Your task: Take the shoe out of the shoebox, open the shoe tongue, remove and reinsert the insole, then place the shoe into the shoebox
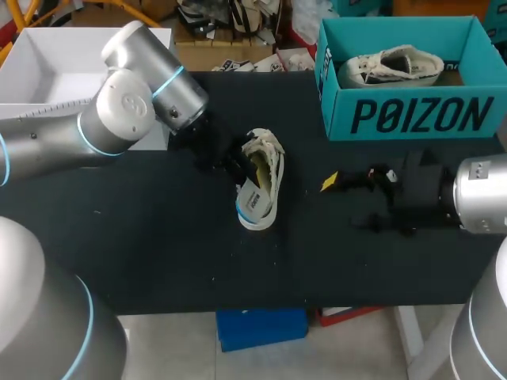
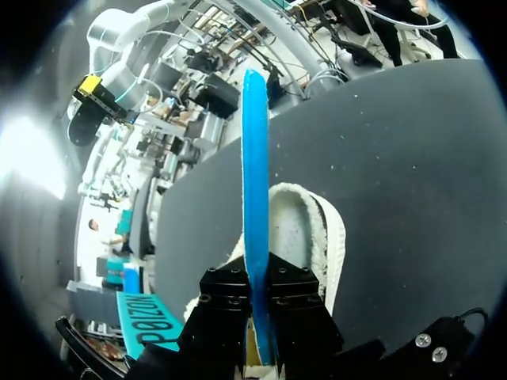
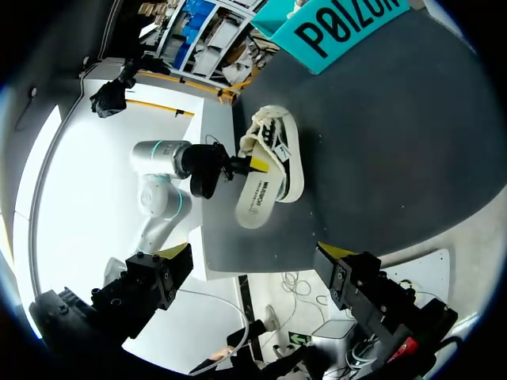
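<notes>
My left pincer (image 2: 257, 317) is clamped on the blue-bottomed foam insole (image 2: 255, 198), holding it edge-up over the cream canvas shoe (image 1: 268, 162) at centre frame on the black tabletop (image 1: 158, 253); my right pincer (image 3: 255, 253) gapes wide, empty.

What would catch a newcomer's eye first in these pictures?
The bright teal shoebox stands at the table's far right corner, with a pale shoe lying inside. Mid-table, the left gripper is shut on a blue-bottomed insole held on edge over a second shoe, while the right gripper hangs open nearby.
</notes>
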Robot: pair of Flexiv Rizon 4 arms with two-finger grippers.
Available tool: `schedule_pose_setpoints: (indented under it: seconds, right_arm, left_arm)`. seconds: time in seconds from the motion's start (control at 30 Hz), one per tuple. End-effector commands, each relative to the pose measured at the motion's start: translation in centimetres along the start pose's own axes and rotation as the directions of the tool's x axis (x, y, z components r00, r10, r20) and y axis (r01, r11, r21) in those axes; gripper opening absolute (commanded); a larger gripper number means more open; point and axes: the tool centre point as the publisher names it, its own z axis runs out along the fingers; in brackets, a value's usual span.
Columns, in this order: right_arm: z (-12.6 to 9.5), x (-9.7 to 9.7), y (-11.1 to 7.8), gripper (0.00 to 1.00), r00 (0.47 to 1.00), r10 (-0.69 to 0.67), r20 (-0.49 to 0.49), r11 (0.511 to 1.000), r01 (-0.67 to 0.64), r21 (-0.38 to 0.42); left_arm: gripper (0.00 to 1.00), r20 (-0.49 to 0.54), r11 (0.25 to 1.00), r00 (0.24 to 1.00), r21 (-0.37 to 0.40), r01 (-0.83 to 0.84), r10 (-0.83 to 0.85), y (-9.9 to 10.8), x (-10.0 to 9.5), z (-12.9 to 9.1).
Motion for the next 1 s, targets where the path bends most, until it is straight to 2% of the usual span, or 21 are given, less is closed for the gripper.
schedule_pose_setpoints:
  seconds: [0.03,0.37,0.7,0.77,0.8,0.93,1.0]
  right_arm:
    - [0.1,0.1,0.0,1.0,1.0,0.001,0.002,1.0,-0.001,-0.001]
    - [0.1,0.1,0.0,1.0,1.0,0.001,0.002,1.0,-0.001,-0.001]
    - [0.1,0.1,0.0,1.0,1.0,0.001,0.002,1.0,-0.001,-0.001]
    - [0.1,0.1,0.0,1.0,1.0,0.001,0.002,1.0,-0.001,-0.001]
    - [0.1,0.1,0.0,1.0,1.0,0.001,0.002,1.0,-0.001,-0.001]
    - [0.1,0.1,0.0,1.0,1.0,0.001,0.002,1.0,-0.001,-0.001]
    - [0.1,0.1,0.0,1.0,1.0,0.001,0.002,1.0,-0.001,-0.001]
  left_arm:
    - [0.0,-0.014,0.999,1.0,-0.032,0.0,0.0,-0.8,-0.2,-0.1]
    - [0.0,-0.038,0.997,0.999,-0.077,0.008,-0.011,0.6,0.2,0.0]
    - [0.0,-0.038,0.996,0.999,-0.094,0.011,-0.015,0.7,0.1,-0.4]
    - [0.24,-0.03,0.996,0.999,-0.091,0.01,-0.013,0.4,0.0,-0.5]
    - [0.28,-0.028,0.996,1.0,-0.09,0.01,-0.012,0.3,0.0,-0.5]
    - [0.55,-0.016,0.997,1.0,-0.076,0.006,-0.007,-0.6,-0.2,-0.9]
    - [0.57,-0.009,0.997,1.0,-0.074,0.004,-0.005,-0.9,-0.3,-1.1]
